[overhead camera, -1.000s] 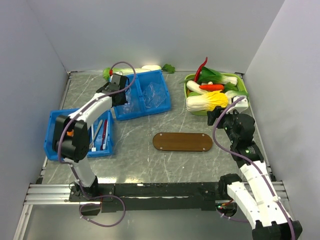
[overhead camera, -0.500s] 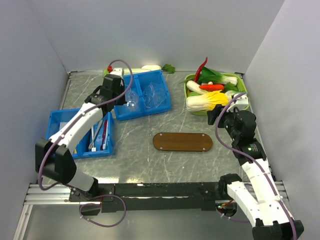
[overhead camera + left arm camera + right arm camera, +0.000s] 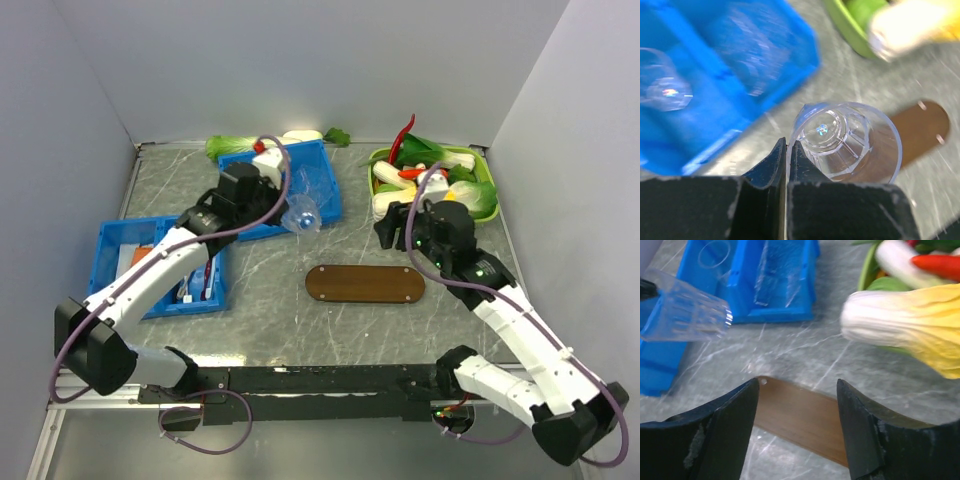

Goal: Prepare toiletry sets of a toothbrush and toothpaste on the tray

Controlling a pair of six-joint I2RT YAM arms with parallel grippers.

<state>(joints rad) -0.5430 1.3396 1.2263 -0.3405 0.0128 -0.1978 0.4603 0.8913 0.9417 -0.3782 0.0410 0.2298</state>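
The left hand [image 3: 786, 150] pinches a clear cup [image 3: 847, 142] by its rim, leaving the base free to set down, and holds it tilted in the air between the blue bin [image 3: 331, 182] and the wooden tray [image 3: 365, 284]. The right hand [image 3: 796, 385] hovers over the tray, spread and holding nothing, probably ready to steady the cup
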